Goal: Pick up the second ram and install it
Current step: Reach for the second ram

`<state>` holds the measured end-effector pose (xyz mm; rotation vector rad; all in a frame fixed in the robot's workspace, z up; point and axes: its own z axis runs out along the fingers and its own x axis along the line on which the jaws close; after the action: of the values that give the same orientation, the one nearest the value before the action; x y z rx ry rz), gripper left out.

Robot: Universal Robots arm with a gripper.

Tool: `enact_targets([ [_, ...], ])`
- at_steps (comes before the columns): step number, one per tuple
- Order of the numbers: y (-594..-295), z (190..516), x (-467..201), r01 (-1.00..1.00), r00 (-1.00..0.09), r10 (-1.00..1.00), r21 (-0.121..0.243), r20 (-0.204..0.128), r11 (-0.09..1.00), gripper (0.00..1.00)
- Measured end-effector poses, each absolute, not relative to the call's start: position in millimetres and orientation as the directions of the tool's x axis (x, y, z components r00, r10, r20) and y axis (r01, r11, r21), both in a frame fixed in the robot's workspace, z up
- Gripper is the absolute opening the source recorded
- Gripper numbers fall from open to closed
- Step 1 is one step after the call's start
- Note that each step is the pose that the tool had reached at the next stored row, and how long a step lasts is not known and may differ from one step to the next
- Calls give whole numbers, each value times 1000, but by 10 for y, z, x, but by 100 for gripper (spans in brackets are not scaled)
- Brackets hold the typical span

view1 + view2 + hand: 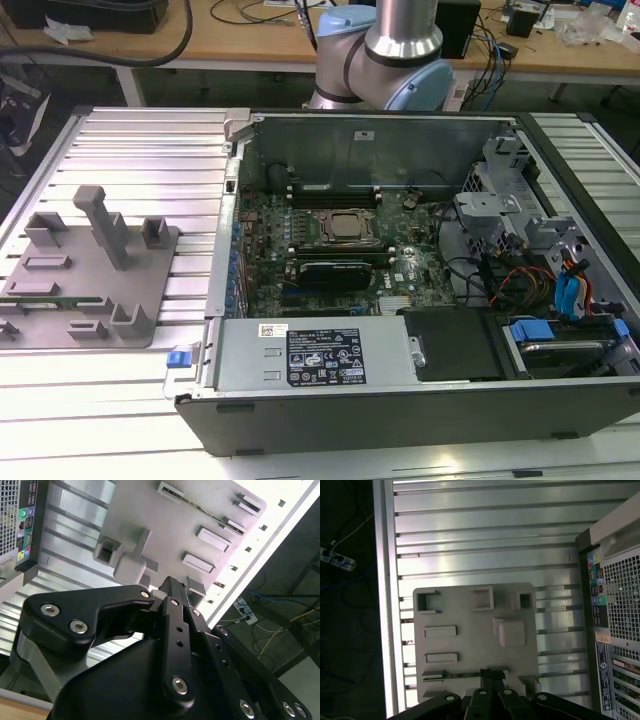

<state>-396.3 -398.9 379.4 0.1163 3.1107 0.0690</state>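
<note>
Exterior view, its left to its right: grey fixture tray (150, 290) lies on the slatted metal surface (140, 150). The second ram (62, 300) lies lengthwise in a tray slot near the edge closest to the camera (thin green strip). Just beside the tray stands the open computer case (330, 140). Inside it, the processor socket (345, 228) sits mid-board, the black expansion card (335, 270) is just in front of it, and the power supply (320, 352) runs along the near wall. Robot arm (400, 40) rises behind the case.

First wrist view: end effector (492, 677) hangs over the tray, fingers drawn narrow, nothing gripped. Its tips overlap the second ram (455, 674) in the picture; contact cannot be told.

Second wrist view: end effector (172, 586) in front, second ram (205, 511) in its slot beyond.
</note>
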Motion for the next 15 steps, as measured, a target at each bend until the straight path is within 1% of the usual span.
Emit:
enact_targets([
  [10,-3999,3749,-4172,74,-997,75,45,-26,996,8],
  [15,-4075,3656,-4186,74,-997,75,45,-24,996,8],
])
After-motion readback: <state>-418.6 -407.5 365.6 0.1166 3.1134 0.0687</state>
